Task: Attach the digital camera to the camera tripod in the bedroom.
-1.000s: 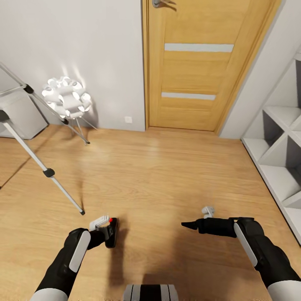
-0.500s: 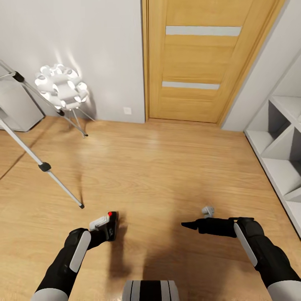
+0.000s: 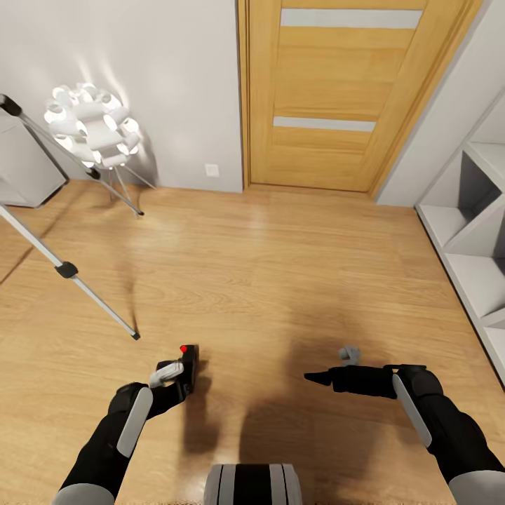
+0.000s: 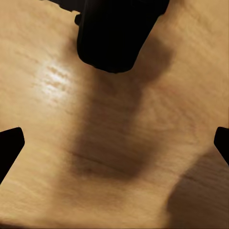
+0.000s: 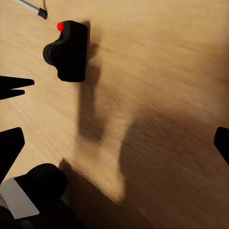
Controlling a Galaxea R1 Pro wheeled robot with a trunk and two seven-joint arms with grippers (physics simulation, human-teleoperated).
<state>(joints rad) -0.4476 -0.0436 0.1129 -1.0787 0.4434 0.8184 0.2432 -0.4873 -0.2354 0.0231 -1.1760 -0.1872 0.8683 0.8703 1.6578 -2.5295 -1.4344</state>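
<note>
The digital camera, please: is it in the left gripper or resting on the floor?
On the floor: the digital camera stands free, beyond the left gripper's open fingers.

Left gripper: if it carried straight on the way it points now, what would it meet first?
Most likely the digital camera, lying on the wood floor just ahead of the left gripper; its fingers look spread, though depth is unclear.
</note>
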